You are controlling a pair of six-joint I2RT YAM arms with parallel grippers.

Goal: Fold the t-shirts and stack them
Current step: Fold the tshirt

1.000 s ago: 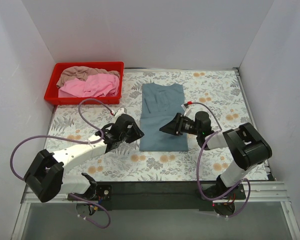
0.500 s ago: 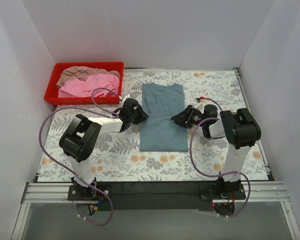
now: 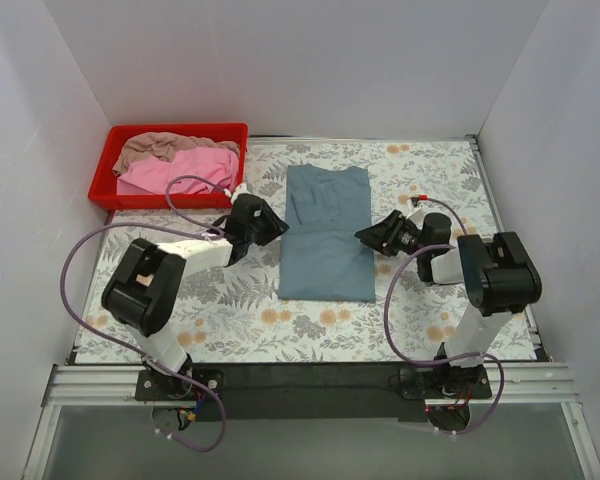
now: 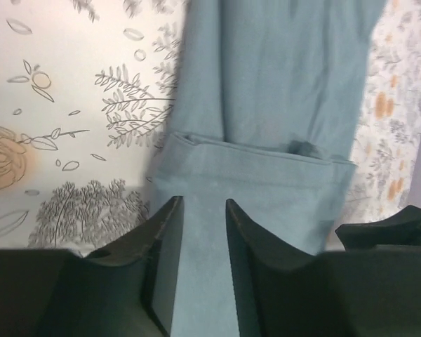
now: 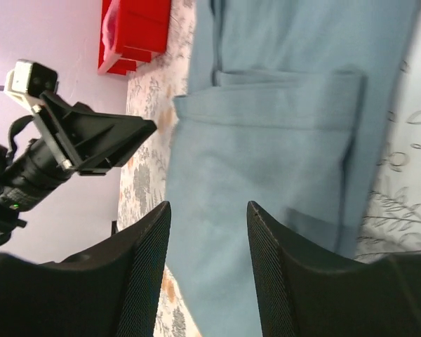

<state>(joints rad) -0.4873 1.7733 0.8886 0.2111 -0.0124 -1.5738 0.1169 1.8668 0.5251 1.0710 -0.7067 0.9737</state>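
Dusty blue-grey cloth t-shirt (image 3: 326,235) lies in a long strip on the floral surface (image 3: 230,320), left gripper (image 3: 279,227) and right gripper (image 3: 361,235) flanking its edges, jaws parted and empty; an uneven pinch could skew the fold.

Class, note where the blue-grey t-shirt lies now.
In the top view the blue-grey t-shirt lies flat in the middle of the table, between the jaws of the left arm and right arm, right of the red tray.

Floral table (image 3: 435,175) under blue-grey t-shirt (image 3: 325,240), red tray (image 3: 170,129).
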